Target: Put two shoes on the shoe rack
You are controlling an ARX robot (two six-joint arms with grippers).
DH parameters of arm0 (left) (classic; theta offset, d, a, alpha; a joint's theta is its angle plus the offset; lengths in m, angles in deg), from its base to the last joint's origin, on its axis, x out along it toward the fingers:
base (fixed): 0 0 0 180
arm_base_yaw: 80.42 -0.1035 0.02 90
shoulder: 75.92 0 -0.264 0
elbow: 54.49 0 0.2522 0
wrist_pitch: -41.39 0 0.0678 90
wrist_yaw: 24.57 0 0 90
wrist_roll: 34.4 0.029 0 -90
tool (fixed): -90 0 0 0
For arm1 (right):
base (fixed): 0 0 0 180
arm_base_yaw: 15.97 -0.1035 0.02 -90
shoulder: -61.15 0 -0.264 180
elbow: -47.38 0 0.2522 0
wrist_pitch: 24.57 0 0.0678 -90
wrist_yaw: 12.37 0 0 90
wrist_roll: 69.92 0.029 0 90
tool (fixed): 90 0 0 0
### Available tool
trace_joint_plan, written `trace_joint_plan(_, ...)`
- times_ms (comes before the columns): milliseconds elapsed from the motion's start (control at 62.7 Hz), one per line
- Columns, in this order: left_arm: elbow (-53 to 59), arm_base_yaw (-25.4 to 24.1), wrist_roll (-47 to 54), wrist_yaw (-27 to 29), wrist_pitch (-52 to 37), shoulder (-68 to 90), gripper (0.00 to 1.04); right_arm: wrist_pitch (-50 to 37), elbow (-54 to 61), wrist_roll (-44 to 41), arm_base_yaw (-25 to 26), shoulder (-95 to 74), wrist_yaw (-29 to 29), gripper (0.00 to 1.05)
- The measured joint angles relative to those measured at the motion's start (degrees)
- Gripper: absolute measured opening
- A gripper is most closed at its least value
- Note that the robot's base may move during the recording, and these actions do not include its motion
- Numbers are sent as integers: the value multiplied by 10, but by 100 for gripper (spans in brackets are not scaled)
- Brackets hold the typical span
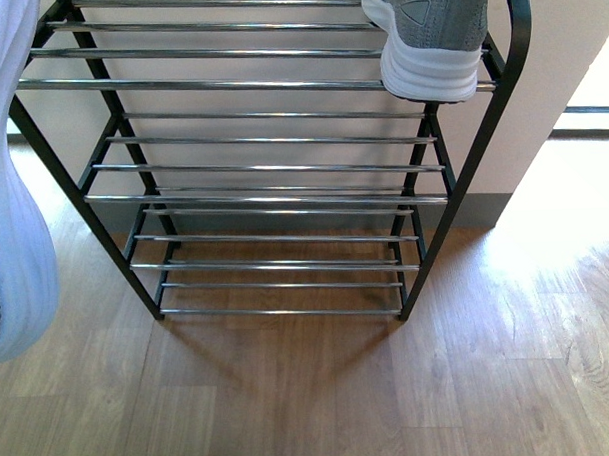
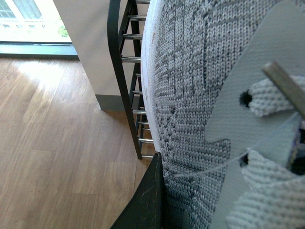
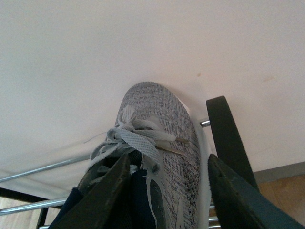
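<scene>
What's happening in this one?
The right gripper has one shoe on the rack, at the right end of its top visible tier, fingers either side of it. Whether it has let go is unclear. The left gripper holds the other shoe in the air, left of the rack.

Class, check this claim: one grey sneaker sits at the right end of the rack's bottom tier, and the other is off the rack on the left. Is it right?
No. The grey sneaker sits at the right end of the shoe rack's top tier, not the bottom one, as the front view shows. The other sneaker is off the rack on the left.
</scene>
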Motion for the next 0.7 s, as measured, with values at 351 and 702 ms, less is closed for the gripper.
trace_joint_plan(351, 0, 0, 0, 0, 0, 0, 6, -9, 92, -30, 16, 140, -51, 96)
trace_joint_plan(702, 0, 0, 0, 0, 0, 0, 6, -23, 280, -78, 60, 362, -146, 96)
